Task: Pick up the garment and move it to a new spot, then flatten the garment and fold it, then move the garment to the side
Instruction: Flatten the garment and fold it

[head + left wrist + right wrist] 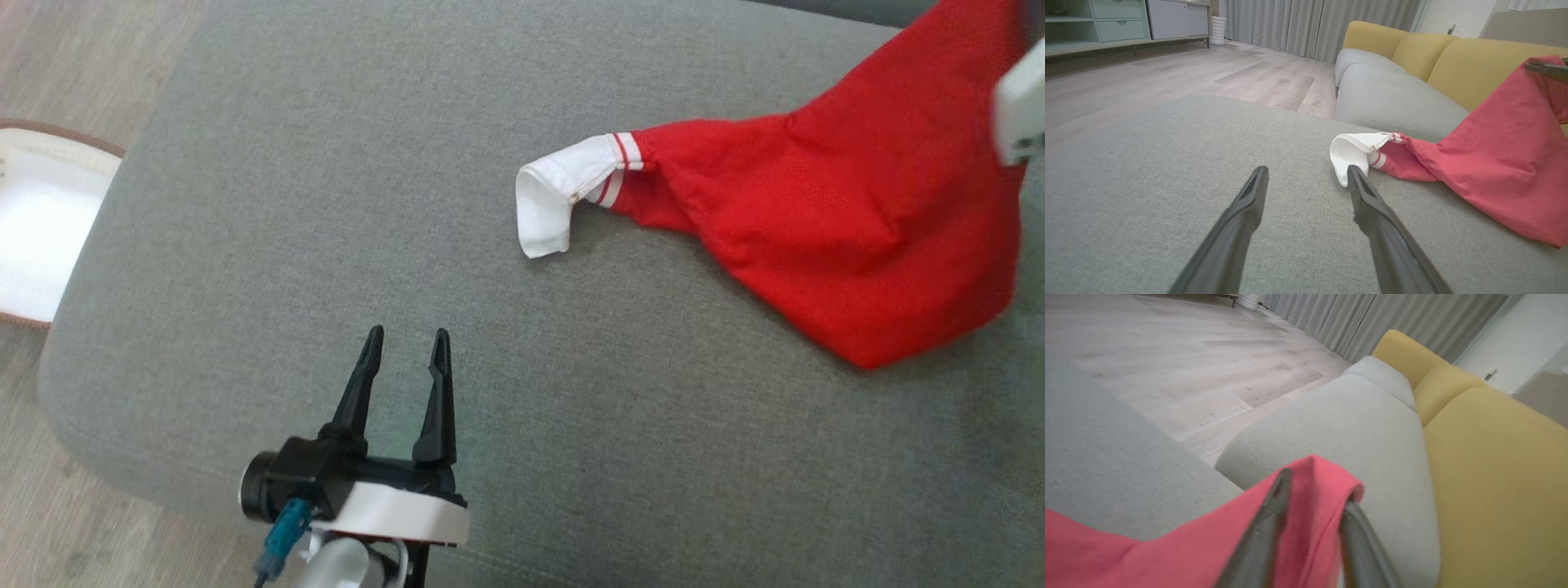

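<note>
The right hand (1314,488) is seen with its two fingers a little apart, and the red garment (857,212) is draped over and between them. Whether the cloth is pinched tight cannot be told. The garment is lifted up at the far right corner of the grey cushion (367,163), and its lower part is laid on the cushion. Its white cuff (545,204) is curled up near the middle. The left hand (406,336) is opened wide with nothing in it, and is seen over the near edge, apart from the cuff.
</note>
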Motion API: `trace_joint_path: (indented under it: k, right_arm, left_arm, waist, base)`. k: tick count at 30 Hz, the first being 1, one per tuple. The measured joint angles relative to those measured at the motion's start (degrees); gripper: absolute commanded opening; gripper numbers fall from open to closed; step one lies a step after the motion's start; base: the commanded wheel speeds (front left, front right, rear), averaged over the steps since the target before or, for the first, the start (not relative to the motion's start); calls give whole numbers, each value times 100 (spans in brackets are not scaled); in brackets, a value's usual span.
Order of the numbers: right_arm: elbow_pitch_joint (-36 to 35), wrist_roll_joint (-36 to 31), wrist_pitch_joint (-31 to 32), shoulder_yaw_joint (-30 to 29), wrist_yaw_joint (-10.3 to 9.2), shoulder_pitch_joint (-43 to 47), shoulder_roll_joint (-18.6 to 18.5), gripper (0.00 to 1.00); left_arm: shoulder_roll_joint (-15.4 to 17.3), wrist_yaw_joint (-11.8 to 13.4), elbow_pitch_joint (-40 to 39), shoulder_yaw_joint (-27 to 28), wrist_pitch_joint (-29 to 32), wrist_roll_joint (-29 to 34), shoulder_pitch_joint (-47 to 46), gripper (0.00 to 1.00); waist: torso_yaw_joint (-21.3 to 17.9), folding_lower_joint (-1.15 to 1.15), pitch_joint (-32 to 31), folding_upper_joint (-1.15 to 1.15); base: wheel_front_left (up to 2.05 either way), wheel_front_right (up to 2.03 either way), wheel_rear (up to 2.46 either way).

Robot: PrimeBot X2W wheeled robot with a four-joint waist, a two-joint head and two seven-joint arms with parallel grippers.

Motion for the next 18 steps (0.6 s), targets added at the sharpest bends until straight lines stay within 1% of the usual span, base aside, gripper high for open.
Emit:
trace_joint_path:
  k: [4, 7, 10, 14, 18]
  right_arm:
    - [446, -36, -493, 142, 0, -68, 449, 100]
    - [619, -35, -812, 143, 0, -68, 619, 100]
    - [705, 41, -994, 134, 0, -62, 770, 100]
    - [827, 168, -959, 275, 0, 15, 926, 100]
    - [989, 559, -659, 512, 0, 315, 1004, 100]
  left_arm:
    - [-47, -22, 24, 27, 0, 45, -14, 100]
    - [-45, -41, 31, 81, 0, 58, -27, 100]
    - [-29, -43, 33, 125, 0, 96, -53, 100]
    - [8, -43, 37, 176, 0, 103, -52, 100]
    - [78, -36, 34, 241, 1, 103, -48, 100]
  waist:
    - [-88, -1, 5, 0]
    - [-226, 0, -39, 0]
    - [-404, -1, -114, 0]
    - [-675, -1, -248, 0]
    - [-939, -1, -410, 0]
  base:
    - [0, 0, 0]
    - [0, 0, 0]
    - [0, 0, 0]
    - [0, 0, 0]
    - [0, 0, 0]
